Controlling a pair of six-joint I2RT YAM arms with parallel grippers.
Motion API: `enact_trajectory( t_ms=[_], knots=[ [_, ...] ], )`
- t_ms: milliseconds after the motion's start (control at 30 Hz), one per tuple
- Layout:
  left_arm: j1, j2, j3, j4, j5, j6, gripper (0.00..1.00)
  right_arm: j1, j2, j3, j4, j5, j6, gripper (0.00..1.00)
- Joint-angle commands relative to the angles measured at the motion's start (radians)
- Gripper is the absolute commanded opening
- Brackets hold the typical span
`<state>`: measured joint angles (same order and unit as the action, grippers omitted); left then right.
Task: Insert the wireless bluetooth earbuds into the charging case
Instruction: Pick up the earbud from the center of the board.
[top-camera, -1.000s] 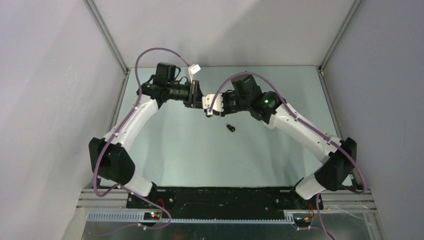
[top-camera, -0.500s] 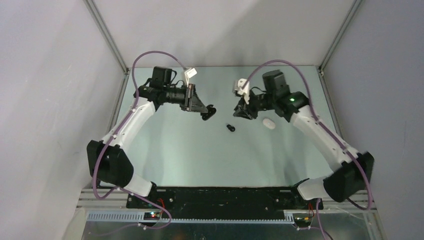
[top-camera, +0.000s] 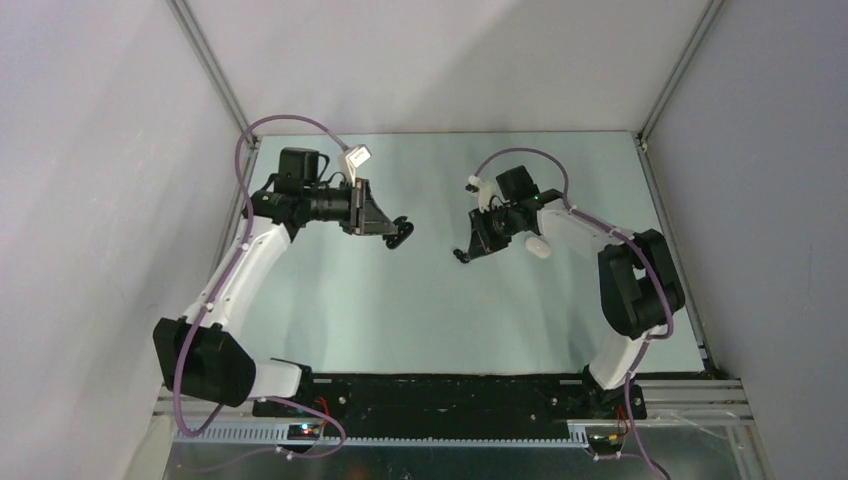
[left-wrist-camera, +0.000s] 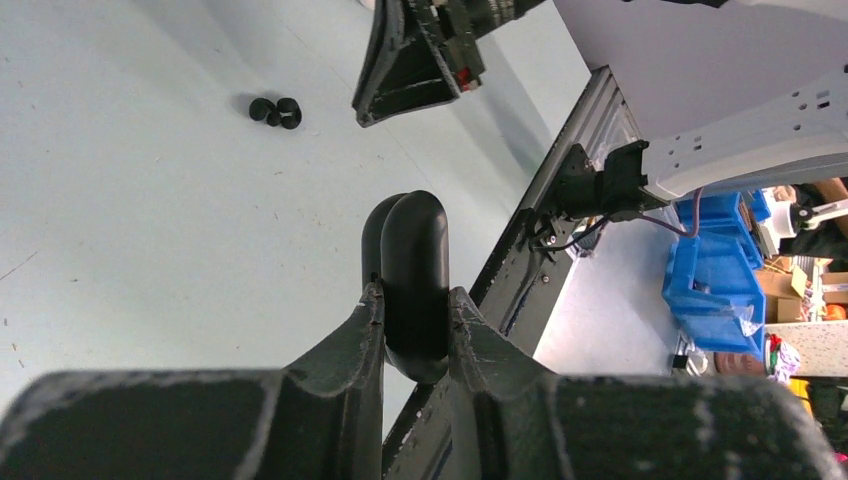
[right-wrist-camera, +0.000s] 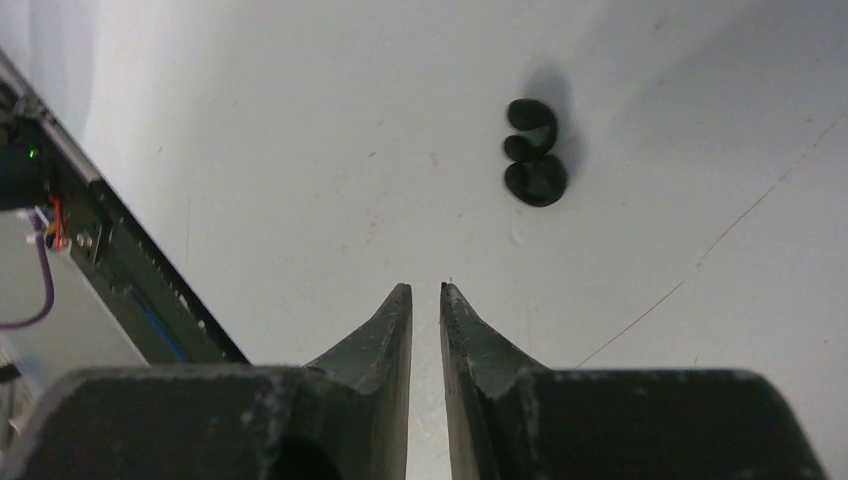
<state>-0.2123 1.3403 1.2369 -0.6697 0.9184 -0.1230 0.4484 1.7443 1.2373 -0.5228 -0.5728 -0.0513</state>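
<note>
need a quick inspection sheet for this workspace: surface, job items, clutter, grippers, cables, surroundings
surface: pale table, faint scratches, no spills seen
job's things: black earbuds clustered together on the table; black case clamped upright between the left fingers; white case lying beside the right arm; white earbuds not seen
clutter: nothing seen
grippers: left gripper shut on the black case; right gripper empty, jaws a narrow slit apart, tips just short of the black earbuds
cables: purple cables looped over both arms
surroundings: grey walls; blue bins beyond the table edge
</note>
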Motion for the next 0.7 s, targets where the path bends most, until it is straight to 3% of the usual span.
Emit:
enact_trajectory(
  t_ms=[0, 100, 233, 267, 433, 567, 667],
  knots=[
    [0.02, -0.053, -0.006, 0.01, -0.009, 0.021, 0.0, -0.006, 0.066, 0.021, 0.089, 0.043, 0.089, 0.21],
    [0.027, -0.059, -0.008, 0.01, -0.012, 0.022, 0.0, 0.001, 0.082, 0.031, 0.078, -0.068, -0.065, 0.23],
    [0.03, -0.063, -0.009, 0.006, -0.009, 0.023, 0.0, 0.007, 0.025, 0.034, -0.025, -0.238, -0.556, 0.29],
    [0.032, -0.063, -0.008, 0.006, -0.008, 0.022, 0.0, 0.006, 0.012, 0.034, -0.064, -0.251, -0.733, 0.31],
    [0.04, -0.05, 0.001, 0.005, -0.009, 0.021, 0.0, 0.0, -0.062, -0.016, -0.125, -0.231, -1.322, 0.4],
    [0.043, -0.048, 0.012, 0.004, -0.017, 0.023, 0.0, -0.012, -0.051, -0.067, -0.14, -0.197, -1.603, 0.42],
    [0.046, -0.053, 0.013, -0.005, -0.02, 0.029, 0.0, -0.012, -0.024, -0.076, -0.128, -0.177, -1.684, 0.42]
  ],
)
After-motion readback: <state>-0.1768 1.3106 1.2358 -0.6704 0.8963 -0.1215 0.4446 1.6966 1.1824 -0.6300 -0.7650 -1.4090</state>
